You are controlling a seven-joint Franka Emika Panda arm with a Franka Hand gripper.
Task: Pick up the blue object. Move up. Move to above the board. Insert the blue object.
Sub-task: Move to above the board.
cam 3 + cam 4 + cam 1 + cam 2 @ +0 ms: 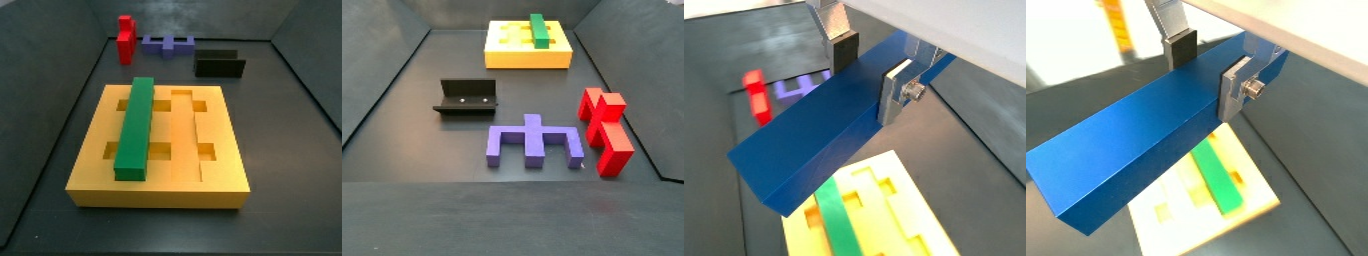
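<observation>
While the dark grey floor [54, 150] and its low dark walls fill both side views, the gripper [871, 68] shows only in both wrist views, and there it is clamped on the blue object [818, 135], silver fingers [895, 90] pressed against its long sides. The bar hangs in the air, and below its free end lies the board [905, 225], with the green bar [842, 225] seated in one of its grooves. In a wrist view the blue object [1140, 140] covers much of the board [1247, 185] beneath it.

Past the held bar, a wrist view catches the red piece [758, 95] and the purple block [802, 88] on the floor. The side views give what the wrist cannot: the fixture [466, 97] standing apart from the board [523, 55], with the purple block [536, 142] and red piece [607, 130] side by side. Neither side view shows gripper or blue bar.
</observation>
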